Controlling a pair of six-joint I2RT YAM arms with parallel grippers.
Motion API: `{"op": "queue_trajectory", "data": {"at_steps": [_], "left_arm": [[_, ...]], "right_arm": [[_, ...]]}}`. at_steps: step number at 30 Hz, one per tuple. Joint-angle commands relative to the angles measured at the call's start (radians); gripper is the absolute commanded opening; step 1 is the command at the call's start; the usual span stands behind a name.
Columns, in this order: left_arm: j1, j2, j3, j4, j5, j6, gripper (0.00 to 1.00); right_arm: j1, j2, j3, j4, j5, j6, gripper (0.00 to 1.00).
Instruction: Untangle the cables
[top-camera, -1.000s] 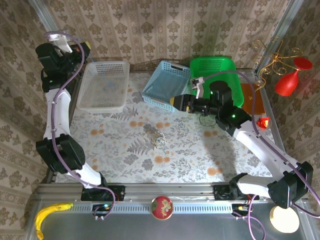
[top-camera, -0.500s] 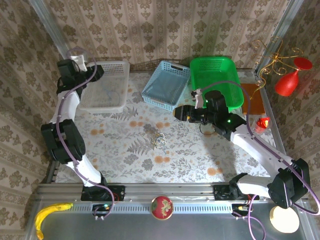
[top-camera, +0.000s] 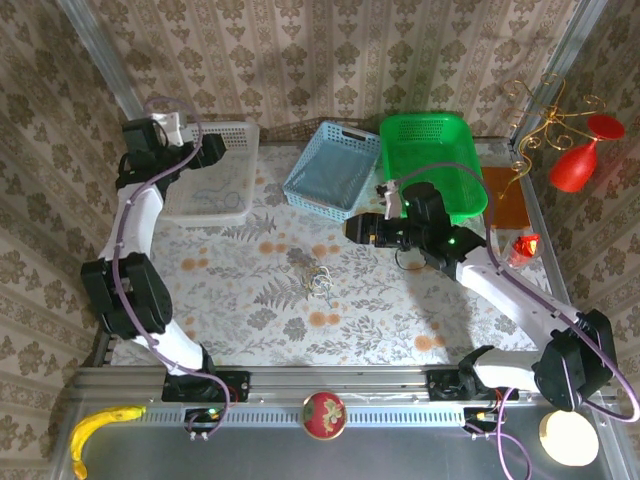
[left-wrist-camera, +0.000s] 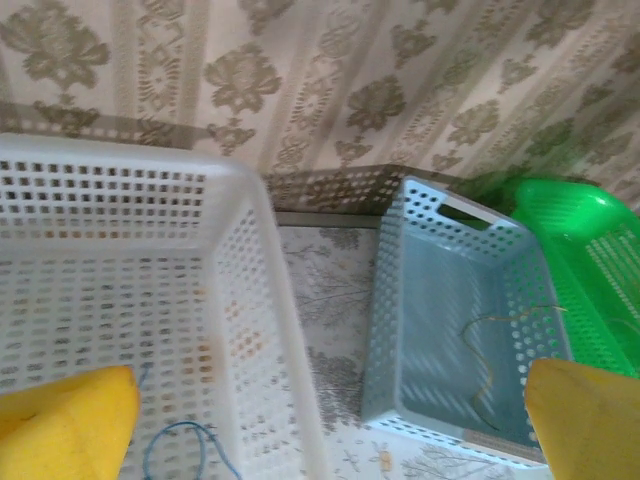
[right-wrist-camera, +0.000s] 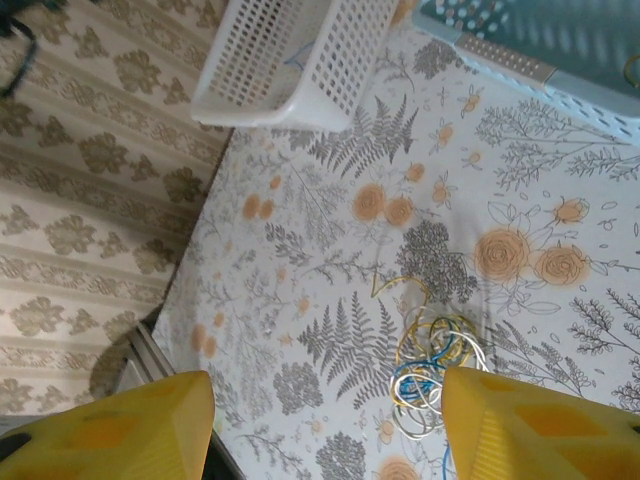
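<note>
Listing from the near edge, we record a floral-patterned surface (top-camera: 250, 320); at its middle lies a loose knot of thin blue, white and yellow cables (top-camera: 318, 281), untouched. Just beyond and right of it hovers the right claw (top-camera: 352, 228), fingers part open, nothing held. At the far edge we note a white perforated plastic basket (top-camera: 240, 130) containing one thin blue cable (left-wrist-camera: 185, 426), the left claw (left-wrist-camera: 328, 425) above it, fingers wide, empty. Beside it, a pale-blue perforated plastic basket (left-wrist-camera: 400, 300) holds a thin yellowish cable (left-wrist-camera: 510, 317).
</note>
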Motion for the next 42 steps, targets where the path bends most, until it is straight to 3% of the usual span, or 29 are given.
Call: {"op": "queue_trajectory", "data": {"at_steps": [1,6,10,17,25,33,42], "left_arm": [[-0.082,-0.092,-0.054,-0.069,-0.038,0.004,1.0],[-0.23,-0.216,-0.234,-0.069,-0.131,-0.063,1.0],[-0.324,-0.342,-0.441,-0.011,-0.194,-0.199,1.0],[-0.421,-0.505,-0.721,0.06,-0.289,-0.387,1.0],[-0.382,-0.591,-0.719,-0.045,-0.351,-0.398,1.0],[-0.23,-0.594,-0.712,-0.019,-0.232,-0.439,1.0],[-0.205,-0.571,-0.704,0.011,-0.191,-0.439,1.0]], "right_arm": [[0.03,0.037,-0.005,-0.032,0.042,-0.06,0.63],[0.068,0.093,-0.026,-0.052,0.06,-0.095,0.61],[0.105,0.151,-0.059,-0.05,0.068,-0.117,0.58],[0.164,0.282,0.003,-0.089,0.113,-0.209,0.55],[0.199,0.467,0.262,-0.258,0.211,-0.401,0.56],[0.225,0.57,0.428,-0.363,0.281,-0.533,0.59],[0.23,0.593,0.548,-0.354,0.321,-0.544,0.62]]}}
